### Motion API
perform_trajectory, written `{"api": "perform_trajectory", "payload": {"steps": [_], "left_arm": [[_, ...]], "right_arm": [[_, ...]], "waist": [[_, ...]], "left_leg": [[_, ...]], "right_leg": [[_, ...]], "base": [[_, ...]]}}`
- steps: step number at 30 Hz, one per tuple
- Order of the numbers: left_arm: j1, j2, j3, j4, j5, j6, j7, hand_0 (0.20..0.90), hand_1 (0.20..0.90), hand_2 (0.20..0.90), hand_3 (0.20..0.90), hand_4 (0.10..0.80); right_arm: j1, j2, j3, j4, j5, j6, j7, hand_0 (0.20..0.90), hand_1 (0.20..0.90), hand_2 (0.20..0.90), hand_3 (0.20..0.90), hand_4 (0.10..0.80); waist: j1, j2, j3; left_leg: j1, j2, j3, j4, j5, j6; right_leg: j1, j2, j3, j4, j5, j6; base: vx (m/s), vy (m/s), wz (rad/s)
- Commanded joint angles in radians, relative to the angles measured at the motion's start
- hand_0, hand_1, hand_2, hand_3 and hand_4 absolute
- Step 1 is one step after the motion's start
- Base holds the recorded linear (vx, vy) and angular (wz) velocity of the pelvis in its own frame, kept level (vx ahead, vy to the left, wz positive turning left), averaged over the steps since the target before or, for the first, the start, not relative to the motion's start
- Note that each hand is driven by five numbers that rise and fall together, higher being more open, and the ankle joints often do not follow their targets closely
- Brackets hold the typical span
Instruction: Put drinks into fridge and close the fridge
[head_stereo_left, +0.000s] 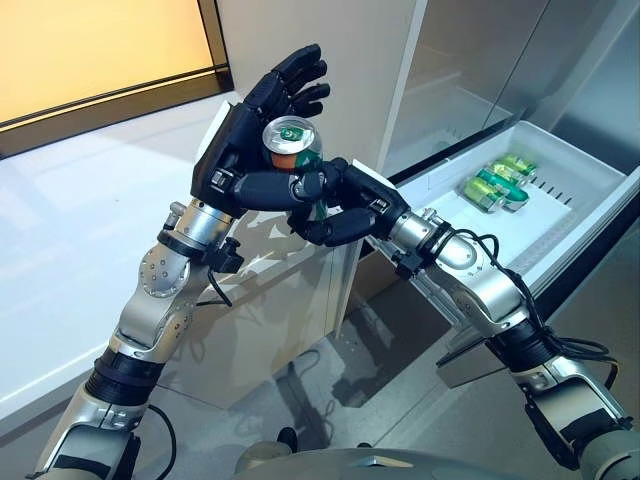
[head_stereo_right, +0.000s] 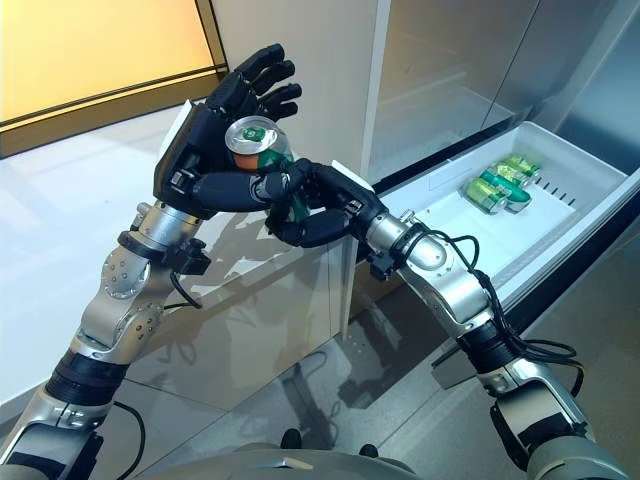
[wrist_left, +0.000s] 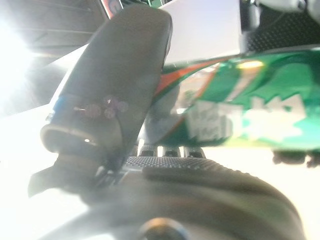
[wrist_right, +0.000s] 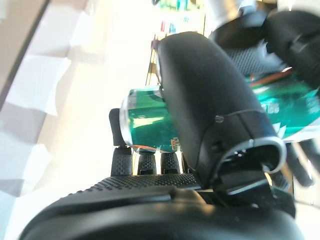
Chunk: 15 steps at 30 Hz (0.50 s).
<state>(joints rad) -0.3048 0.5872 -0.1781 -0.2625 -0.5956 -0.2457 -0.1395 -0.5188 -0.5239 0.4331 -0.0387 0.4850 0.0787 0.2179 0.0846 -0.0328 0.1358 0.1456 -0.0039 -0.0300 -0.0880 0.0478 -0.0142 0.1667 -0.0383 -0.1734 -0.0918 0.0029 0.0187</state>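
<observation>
A green drink can (head_stereo_left: 288, 137) with a silver top is held up in mid-air between both hands. My left hand (head_stereo_left: 238, 145) backs it with the palm, its fingers reach up past the rim and its thumb (wrist_left: 120, 80) lies across the can's (wrist_left: 260, 110) front. From the other side my right hand (head_stereo_left: 345, 212) curls its fingers round the can's lower half; in the right wrist view its thumb (wrist_right: 210, 100) presses on the green side (wrist_right: 145, 120). The fridge's white drawer (head_stereo_left: 585, 160) stands pulled out at the right, below and beyond my right arm.
Several green cans (head_stereo_left: 497, 184) lie side by side in the drawer, with bare floor around them. A white cabinet panel (head_stereo_left: 290, 300) stands under the hands. Grey fridge walls (head_stereo_left: 470, 60) rise behind. A white counter (head_stereo_left: 70, 220) runs along the left.
</observation>
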Motion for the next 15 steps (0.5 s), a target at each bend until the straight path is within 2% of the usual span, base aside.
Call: {"api": "perform_trajectory", "payload": {"steps": [1, 10, 12, 15], "left_arm": [[-0.13, 0.014, 0.078, -0.036, 0.026, -0.141, 0.032, 0.9, 0.9, 0.9, 0.9, 0.8], [-0.063, 0.022, 0.165, -0.037, -0.039, -0.174, 0.049, 0.9, 0.9, 0.9, 0.9, 0.8], [-0.048, 0.015, 0.178, -0.036, -0.074, -0.169, 0.036, 0.9, 0.9, 0.9, 0.9, 0.8], [-0.01, -0.019, 0.195, -0.047, -0.216, -0.146, -0.059, 0.9, 0.9, 0.9, 0.9, 0.8]], "right_arm": [[-0.161, 0.072, -0.122, -0.108, 0.038, -0.205, -0.053, 0.3, 0.3, 0.3, 0.2, 0.1], [-0.127, 0.033, -0.204, -0.201, 0.053, -0.239, -0.077, 0.3, 0.3, 0.3, 0.2, 0.1], [-0.12, 0.026, -0.218, -0.221, 0.078, -0.239, -0.078, 0.3, 0.3, 0.3, 0.2, 0.1], [-0.096, 0.027, -0.254, -0.262, 0.13, -0.229, -0.058, 0.3, 0.3, 0.3, 0.2, 0.1]], "waist": [[-0.009, 0.005, -0.116], [-0.012, 0.003, -0.12], [-0.013, 0.002, -0.121], [-0.015, 0.001, -0.12]], "left_leg": [[-0.015, -0.04, -0.045, 0.001, -0.085, 0.01], [-0.014, -0.04, -0.045, 0.001, -0.087, 0.01], [-0.014, -0.04, -0.044, 0.001, -0.088, 0.01], [-0.013, -0.039, -0.043, 0.001, -0.089, 0.011]], "right_leg": [[-0.013, -0.006, -0.001, 0.011, -0.012, 0.05], [-0.015, -0.004, 0.004, 0.011, -0.012, 0.049], [-0.016, -0.004, 0.004, 0.011, -0.012, 0.05], [-0.015, -0.003, 0.006, 0.011, -0.013, 0.049]], "base": [[0.0, 0.0, 0.0], [0.0, 0.0, 0.0], [0.0, 0.0, 0.0], [0.0, 0.0, 0.0]]}}
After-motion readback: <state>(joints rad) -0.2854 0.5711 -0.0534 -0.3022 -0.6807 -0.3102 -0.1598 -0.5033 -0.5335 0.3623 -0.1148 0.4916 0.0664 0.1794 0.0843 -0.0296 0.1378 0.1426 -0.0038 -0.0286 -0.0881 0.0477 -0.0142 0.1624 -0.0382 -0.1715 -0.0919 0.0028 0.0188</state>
